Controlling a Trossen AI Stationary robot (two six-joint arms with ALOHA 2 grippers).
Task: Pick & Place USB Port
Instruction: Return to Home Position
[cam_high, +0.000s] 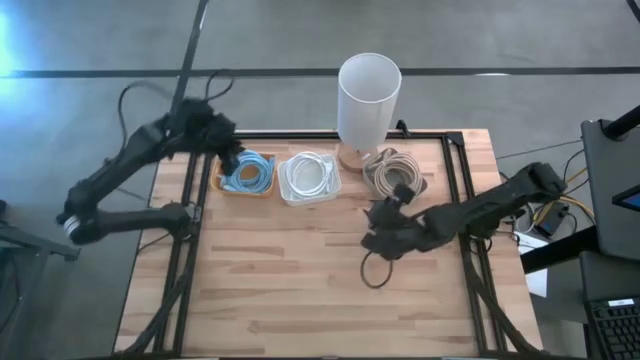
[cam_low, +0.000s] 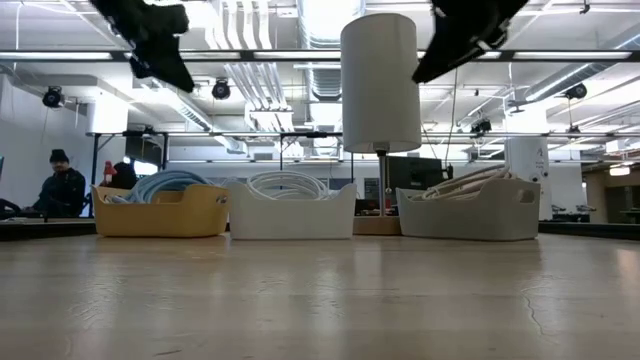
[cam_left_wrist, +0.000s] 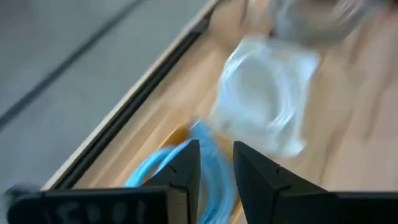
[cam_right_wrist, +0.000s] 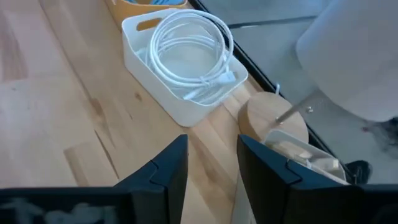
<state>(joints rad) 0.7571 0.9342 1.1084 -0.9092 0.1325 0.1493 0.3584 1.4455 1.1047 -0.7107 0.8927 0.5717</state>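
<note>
Three bins stand in a row near the table's far edge. The yellow bin holds a coiled blue cable, the white bin a white cable, and the grey bin a beige cable. My left gripper hovers open over the yellow bin, raised well above it, with nothing between its fingers. My right gripper is open and raised over the table's middle, on the near side of the grey bin. Its fingers hold nothing. A thin dark cable loop shows just near of it.
A tall white cylinder lamp on a round wooden base stands behind the white and grey bins. Black frame rails run along the table's sides. The near half of the wooden table is bare. A person sits in the room beyond.
</note>
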